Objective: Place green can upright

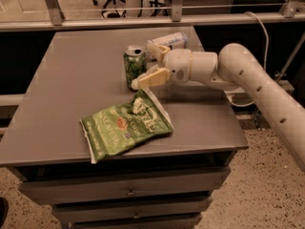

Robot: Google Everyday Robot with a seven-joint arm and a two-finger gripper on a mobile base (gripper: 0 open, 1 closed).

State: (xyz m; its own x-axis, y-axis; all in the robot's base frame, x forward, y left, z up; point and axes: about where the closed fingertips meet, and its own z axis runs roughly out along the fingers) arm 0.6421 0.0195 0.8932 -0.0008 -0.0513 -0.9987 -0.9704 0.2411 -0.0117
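The green can [134, 67] stands upright on the grey table [71, 80], silver top with pull tab facing up. My gripper [146, 65] is just to the right of it, with the fingers spread open. The near finger [151, 78] reaches past the can's lower front, and the far finger [156, 48] sits behind and to the right of it. The can rests on the table and the fingers do not clamp it.
A flat green chip bag [125, 126] lies near the table's front edge, just below the can and gripper. A clear plastic bottle [170, 39] lies on its side behind the gripper. The table's right edge is under my arm [248, 75].
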